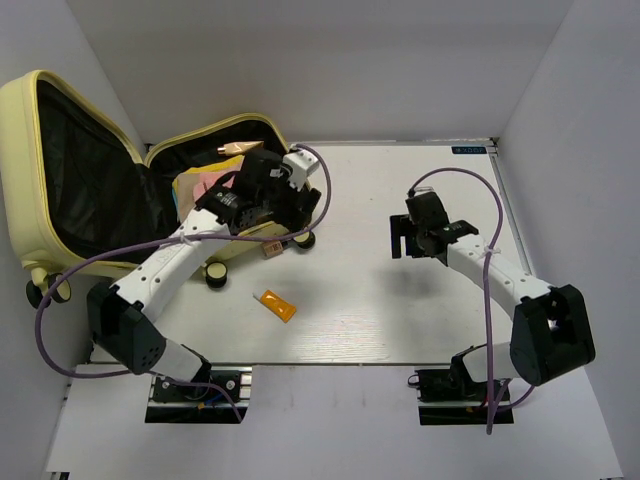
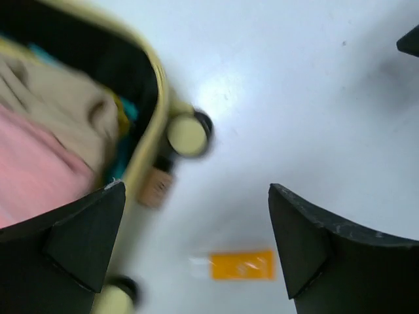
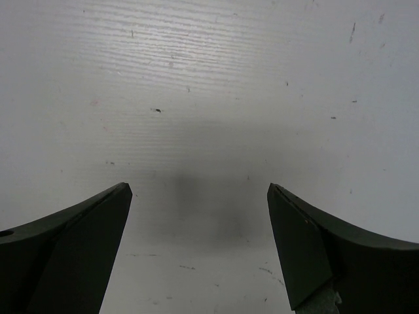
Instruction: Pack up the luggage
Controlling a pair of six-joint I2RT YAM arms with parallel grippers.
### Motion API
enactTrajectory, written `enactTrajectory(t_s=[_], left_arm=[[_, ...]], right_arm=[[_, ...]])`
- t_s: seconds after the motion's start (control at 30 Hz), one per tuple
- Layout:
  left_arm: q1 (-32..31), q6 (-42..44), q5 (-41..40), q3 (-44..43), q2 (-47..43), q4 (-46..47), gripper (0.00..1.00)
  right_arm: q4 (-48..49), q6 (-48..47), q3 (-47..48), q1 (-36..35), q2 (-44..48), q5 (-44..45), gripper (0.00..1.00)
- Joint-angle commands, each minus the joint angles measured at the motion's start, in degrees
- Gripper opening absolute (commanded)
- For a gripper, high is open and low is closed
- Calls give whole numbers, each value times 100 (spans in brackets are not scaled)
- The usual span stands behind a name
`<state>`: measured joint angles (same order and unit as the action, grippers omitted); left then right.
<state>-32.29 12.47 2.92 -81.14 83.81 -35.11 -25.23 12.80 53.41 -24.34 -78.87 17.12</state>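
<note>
While the left arm [image 1: 170,262] hides part of the luggage [image 1: 60,170] overhead, left end effector [image 2: 196,193] and right end effector [image 3: 198,190] gape, released.

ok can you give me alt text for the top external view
An open pale yellow suitcase holding clothes sits at the left of a white table, the left gripper open above its edge. The right gripper hangs open over the table's right side; an orange packet lies near the front.
</note>
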Motion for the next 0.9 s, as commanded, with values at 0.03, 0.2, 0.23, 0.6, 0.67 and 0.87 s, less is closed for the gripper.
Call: enactTrajectory(t_s=[0.03, 0.2, 0.23, 0.6, 0.67, 0.87], left_arm=[[136, -2842, -327, -347, 345, -2265, 100], [-189, -5041, -1197, 177, 452, -3660, 100], [-216, -5427, -1197, 552, 461, -3695, 100], [-497, -7309, -802, 2067, 654, -2486, 100], [-646, -7687, -1011, 2286, 811, -2160, 100], [-699, -8443, -1486, 2454, 1076, -1587, 100]], right_arm=[[1, -172, -181, 61, 276, -192, 90], [-17, -41, -260, 34, 328, 54, 90], [-17, -6, -261, 34, 302, 2, 90], [18, -31, -436, 34, 451, 168, 90], [54, -49, -471, 26, 460, 107, 90], [106, -76, -480, 25, 495, -191, 90]])
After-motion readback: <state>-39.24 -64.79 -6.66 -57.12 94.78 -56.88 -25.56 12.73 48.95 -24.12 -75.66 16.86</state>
